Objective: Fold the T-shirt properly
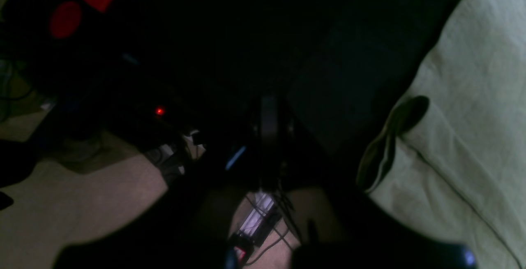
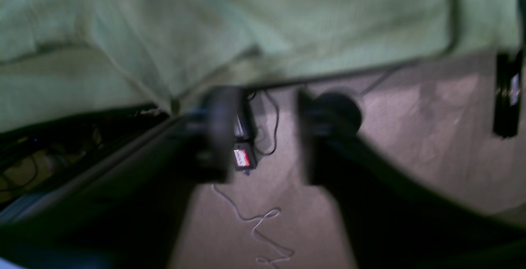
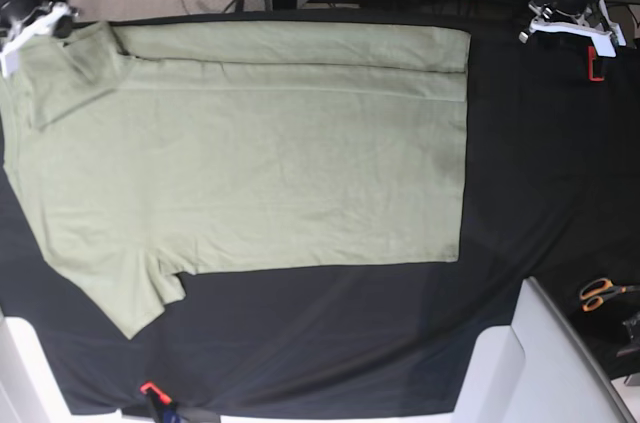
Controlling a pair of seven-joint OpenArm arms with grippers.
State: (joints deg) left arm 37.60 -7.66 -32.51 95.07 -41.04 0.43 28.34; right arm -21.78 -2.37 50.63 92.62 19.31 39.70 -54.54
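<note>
Hands: right hand [image 2: 263,133] spread, holding nothing, at T-shirt [image 3: 250,153] edge; left hand [image 3: 570,18] pressed together, well clear. No legible writing. T-shirt flat on black bench [image 3: 540,193], long axis left-right, hem toward left hand, far edge folded over.

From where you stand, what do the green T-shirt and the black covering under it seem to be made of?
The T-shirt looks like soft matte knit, probably cotton: it lies limp with fine creases and stitched hems. The black table cloth seems a dull woven fabric, showing no shine; the exact fibre can't be told.
</note>
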